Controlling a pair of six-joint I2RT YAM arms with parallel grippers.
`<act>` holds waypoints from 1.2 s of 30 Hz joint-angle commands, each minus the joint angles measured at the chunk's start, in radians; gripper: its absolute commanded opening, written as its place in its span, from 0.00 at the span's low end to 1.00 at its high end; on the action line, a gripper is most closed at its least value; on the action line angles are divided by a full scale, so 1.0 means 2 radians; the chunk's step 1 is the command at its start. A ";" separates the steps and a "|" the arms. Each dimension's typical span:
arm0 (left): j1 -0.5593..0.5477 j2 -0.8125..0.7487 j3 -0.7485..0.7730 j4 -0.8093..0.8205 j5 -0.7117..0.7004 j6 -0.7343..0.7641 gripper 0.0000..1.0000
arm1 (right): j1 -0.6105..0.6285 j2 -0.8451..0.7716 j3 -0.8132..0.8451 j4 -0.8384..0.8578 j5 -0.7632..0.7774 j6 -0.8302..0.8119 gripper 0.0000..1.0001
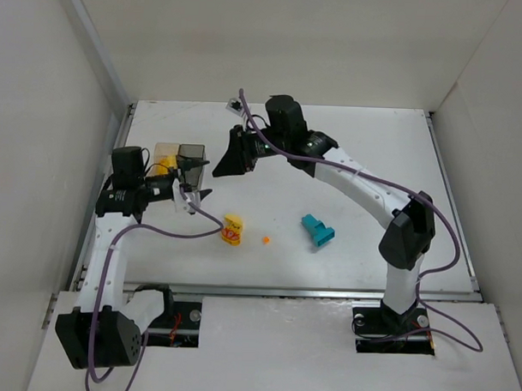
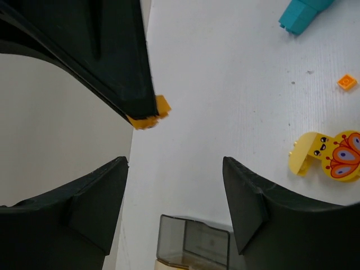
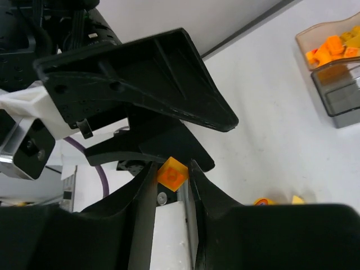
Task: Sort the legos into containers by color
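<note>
My right gripper [image 3: 171, 167] [image 1: 221, 160] is shut on a small orange lego [image 3: 172, 174] and holds it above the table, just right of the containers. The lego also shows in the left wrist view [image 2: 151, 115]. My left gripper [image 2: 173, 163] is open and empty, beside the containers [image 1: 192, 193]. The amber box [image 3: 332, 48] holds several orange pieces; the smoky grey box [image 3: 340, 98] adjoins it. On the table lie a yellow piece with red marks [image 1: 232, 230], a tiny orange bit [image 1: 265, 239] and a teal block [image 1: 317, 232].
The white table is walled at the left, back and right. My two grippers are close together near the boxes [image 1: 178, 158]. The grey box [image 2: 194, 242] sits just below my left fingers in the left wrist view.
</note>
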 commanded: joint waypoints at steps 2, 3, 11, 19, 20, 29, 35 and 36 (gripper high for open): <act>-0.001 -0.018 -0.009 0.056 0.055 -0.029 0.63 | 0.003 0.010 0.023 0.030 -0.033 0.013 0.00; -0.001 -0.023 -0.014 0.096 0.059 -0.054 0.60 | 0.003 0.010 0.023 0.030 -0.033 0.013 0.00; -0.031 -0.048 -0.026 0.166 0.073 -0.175 0.52 | 0.008 0.020 0.038 0.034 -0.039 0.023 0.00; -0.042 -0.048 -0.031 0.162 0.069 -0.187 0.44 | 0.008 0.024 0.042 0.034 -0.039 0.023 0.00; -0.042 -0.043 -0.031 0.156 0.064 -0.187 0.44 | 0.008 0.019 0.037 0.034 -0.039 0.023 0.00; -0.042 -0.043 -0.036 0.184 0.059 -0.210 0.17 | 0.008 0.014 0.032 0.039 -0.034 0.027 0.00; -0.042 -0.048 -0.040 0.190 0.059 -0.216 0.01 | 0.008 0.014 0.028 0.039 -0.029 0.027 0.00; -0.042 -0.048 -0.040 0.190 0.059 -0.216 0.00 | 0.008 0.014 0.023 0.039 -0.029 0.027 0.00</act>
